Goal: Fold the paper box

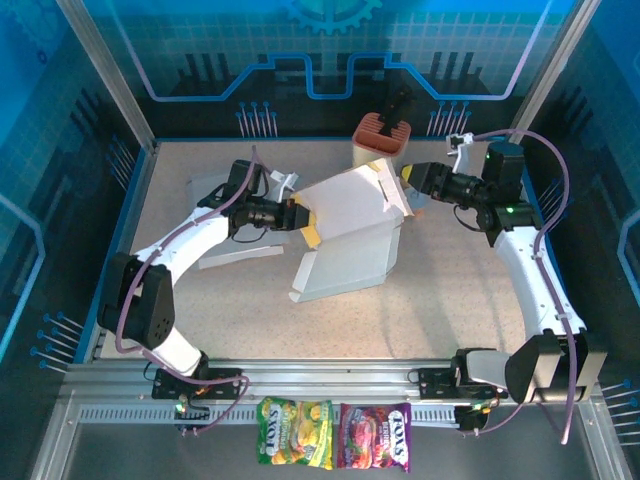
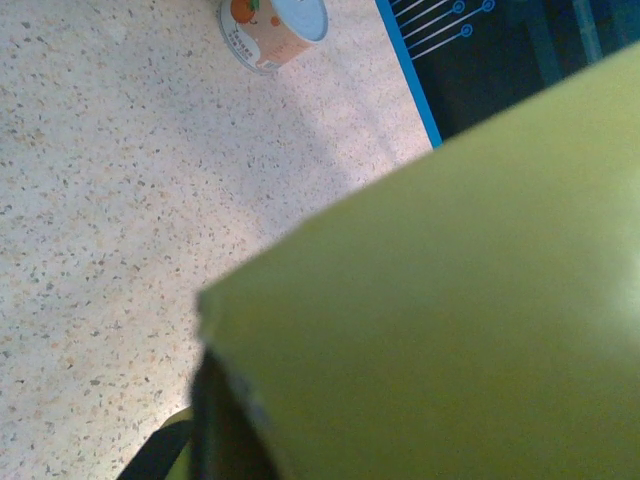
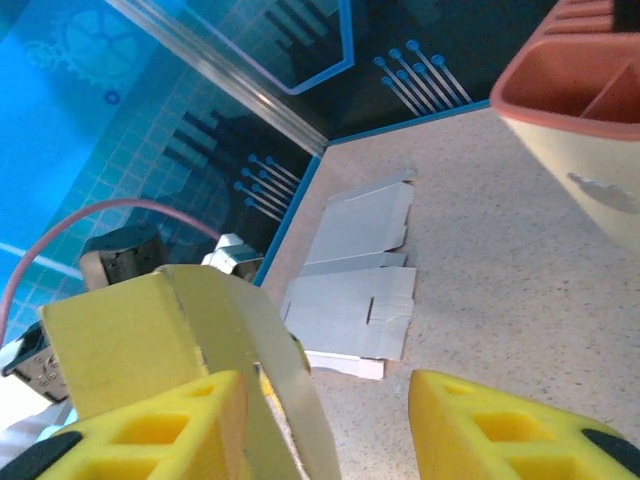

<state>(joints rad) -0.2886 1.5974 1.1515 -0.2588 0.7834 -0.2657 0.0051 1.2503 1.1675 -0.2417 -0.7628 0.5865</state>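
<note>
Well, I see the left gripper (image 1: 300,218) clamped tight on the left edge of the paper box (image 1: 350,225), which stands half-raised in the middle of the table (image 1: 450,300), while the right gripper (image 1: 412,182) hangs partly open at its right flap, both fingers just clear of the card.

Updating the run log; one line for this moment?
left gripper: shut on paper box | right gripper: open, beside paper box | fold: partial
</note>
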